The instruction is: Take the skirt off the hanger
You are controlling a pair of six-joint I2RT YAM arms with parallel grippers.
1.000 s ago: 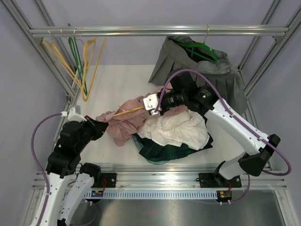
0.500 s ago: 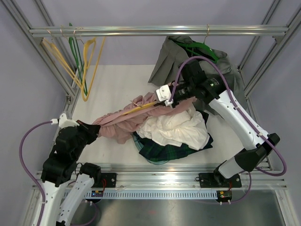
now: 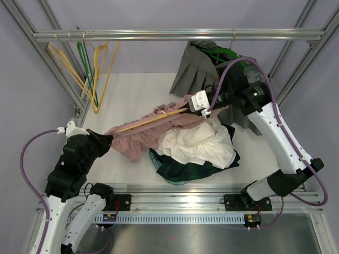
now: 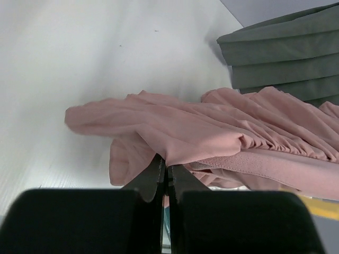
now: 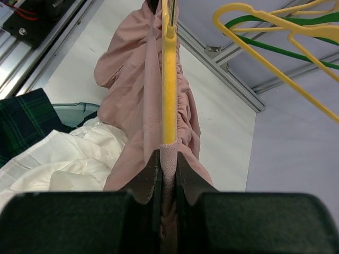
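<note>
The pink skirt (image 3: pixel 143 138) lay pulled out long just left of the white cloth (image 3: pixel 196 145), and its top end reached up past the far edge of that cloth. The yellow hanger (image 5: pixel 169 79) ran along inside the skirt, so the skirt was not off it yet. The left gripper (image 4: pixel 166 168) was well to the left of the white cloth, with its jaws squeezed tight on a fold of the skirt. The right gripper (image 5: pixel 167 159) was just behind the white cloth. Its jaws were pinched tight on the end of the hanger, and a bit of pink skirt was caught in there too. That looked like the big worry. If the arms pulled apart, the skirt might not slide off, because one end was trapped with the hanger. A hard pull could then rip the thin cloth. The fold could also slip out of the left gripper, since it held only a small bit. The hanger could twist or pop out of the right gripper too. The skirt touched the white cloth, so a pull might drag that cloth along the table (image 3: pixel 137 95).
</note>
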